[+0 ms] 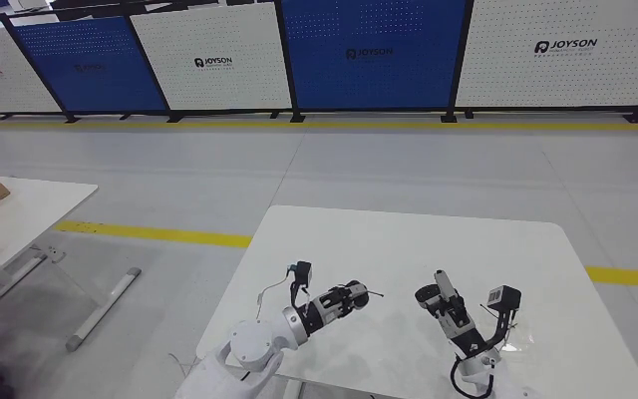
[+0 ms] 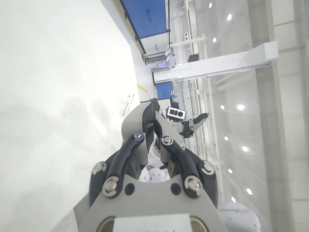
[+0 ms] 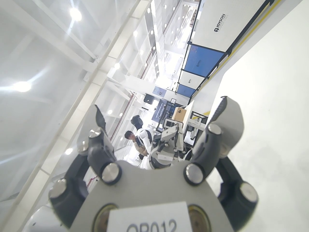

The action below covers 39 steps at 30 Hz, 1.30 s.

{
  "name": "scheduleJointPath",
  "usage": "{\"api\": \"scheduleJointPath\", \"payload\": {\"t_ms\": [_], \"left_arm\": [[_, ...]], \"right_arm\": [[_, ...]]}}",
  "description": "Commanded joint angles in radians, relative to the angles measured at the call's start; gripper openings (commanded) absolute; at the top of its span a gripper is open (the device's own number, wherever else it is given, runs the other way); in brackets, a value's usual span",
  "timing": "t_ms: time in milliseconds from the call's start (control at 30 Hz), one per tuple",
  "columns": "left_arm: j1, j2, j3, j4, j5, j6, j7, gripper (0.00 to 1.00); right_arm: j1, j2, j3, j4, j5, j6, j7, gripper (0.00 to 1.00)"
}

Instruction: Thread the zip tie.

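Observation:
Over the white table (image 1: 399, 239), my left gripper (image 1: 359, 294) is shut, its black pads pressed together (image 2: 154, 115). A thin dark strip (image 1: 377, 293), which looks like the zip tie, juts from its tip toward the other arm. A thin pale strip (image 2: 128, 105) lies just beside the fingertips; I cannot tell whether it is part of the tie. My right gripper (image 1: 437, 286) hovers a short way to the right and stands open (image 3: 161, 112) with nothing between its fingers. It shows open in the left wrist view too (image 2: 196, 121).
Both grippers are near the table's front edge, and bare tabletop stretches behind them. A second white table (image 1: 40, 199) stands at the far left. Blue and white partition panels (image 1: 369, 55) line the back of the room beyond a yellow floor line.

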Motion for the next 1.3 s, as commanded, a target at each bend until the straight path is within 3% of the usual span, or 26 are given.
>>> {"api": "scheduleJointPath", "payload": {"t_ms": [0, 300, 500, 600, 1167, 1267], "left_arm": [[0.000, 0.000, 0.000, 0.000, 0.015, 0.000, 0.017, 0.00], [-0.005, -0.002, 0.001, -0.007, -0.021, -0.010, 0.019, 0.00], [-0.001, 0.000, -0.045, -0.095, -0.188, -0.101, -0.076, 0.00], [0.008, 0.002, -0.078, -0.129, -0.234, -0.123, -0.077, 0.00], [0.005, 0.002, -0.068, -0.139, -0.224, -0.120, -0.071, 0.00], [0.002, 0.001, -0.059, -0.153, -0.270, -0.118, -0.106, 0.00]], "right_arm": [[0.000, 0.000, 0.000, 0.000, 0.000, 0.000, 0.000, 1.00], [0.000, 0.000, 0.000, 0.000, 0.000, 0.000, 0.000, 1.00], [0.000, 0.000, 0.000, 0.000, 0.000, 0.000, 0.000, 1.00], [0.000, 0.000, 0.000, 0.000, 0.000, 0.000, 0.000, 1.00], [0.000, 0.000, 0.000, 0.000, 0.000, 0.000, 0.000, 1.00], [0.000, 0.000, 0.000, 0.000, 0.000, 0.000, 0.000, 1.00]]}}
